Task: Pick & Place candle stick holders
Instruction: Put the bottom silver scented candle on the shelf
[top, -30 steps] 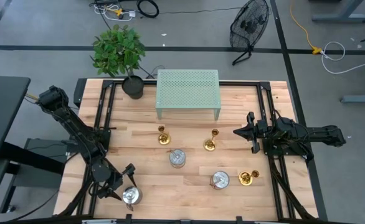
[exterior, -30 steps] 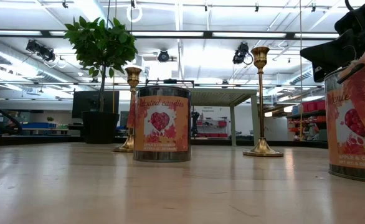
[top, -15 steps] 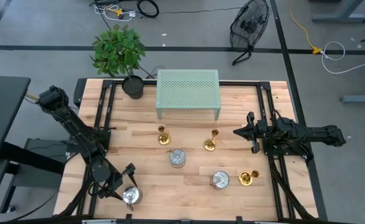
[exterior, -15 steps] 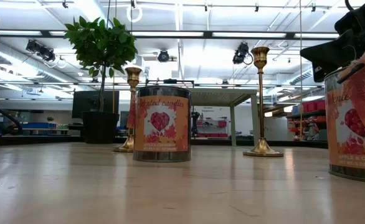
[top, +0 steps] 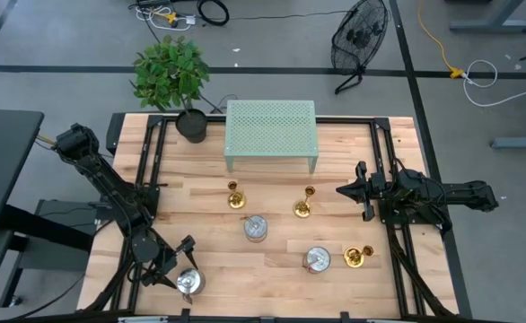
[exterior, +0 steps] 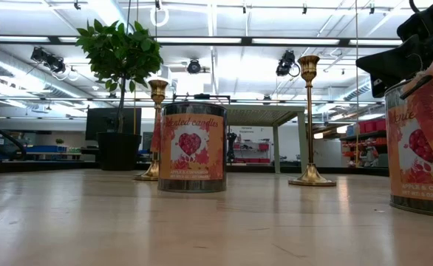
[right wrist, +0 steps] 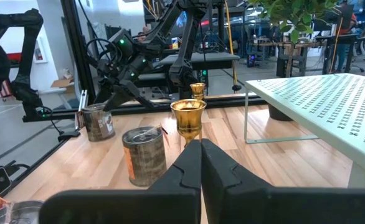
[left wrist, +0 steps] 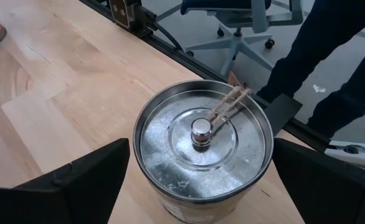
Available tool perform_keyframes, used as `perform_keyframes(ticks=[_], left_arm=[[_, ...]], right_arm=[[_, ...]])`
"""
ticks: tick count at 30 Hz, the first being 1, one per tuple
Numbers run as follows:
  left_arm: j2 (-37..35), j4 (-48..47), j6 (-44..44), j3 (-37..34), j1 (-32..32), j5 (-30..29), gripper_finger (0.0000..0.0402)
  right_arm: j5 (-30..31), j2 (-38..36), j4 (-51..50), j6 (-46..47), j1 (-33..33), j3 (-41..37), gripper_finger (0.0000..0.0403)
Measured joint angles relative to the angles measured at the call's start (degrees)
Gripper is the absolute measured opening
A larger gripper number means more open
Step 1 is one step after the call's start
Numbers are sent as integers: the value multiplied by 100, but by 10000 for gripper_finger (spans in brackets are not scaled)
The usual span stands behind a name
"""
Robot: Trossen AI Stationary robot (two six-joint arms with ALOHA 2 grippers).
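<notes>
Three gold candle stick holders are on the wooden table. One and a second stand upright on their round bases mid-table, as the low view shows. The third is near the right front. My left gripper is open at the near left corner. Its fingers stand on either side of a silver-lidded tin without plainly touching it. My right gripper is shut and hangs level above the table's right side, pointing at a holder's cup.
Two more tins stand mid-table and right of the middle. A green perforated rack and a potted plant are at the far edge. A person's legs and a chair show beyond the near left corner.
</notes>
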Motion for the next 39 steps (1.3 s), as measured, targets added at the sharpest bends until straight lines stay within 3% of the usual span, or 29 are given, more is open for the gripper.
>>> perform_keyframes(ticks=[30, 39], left_arm=[[-1, -172, -87, 13, 258, 335, 399], [251, 255, -87, 15, 262, 450, 399]], right_arm=[[2, 0, 1, 0, -1, -1, 3], [0, 0, 1, 1, -2, 1, 3]])
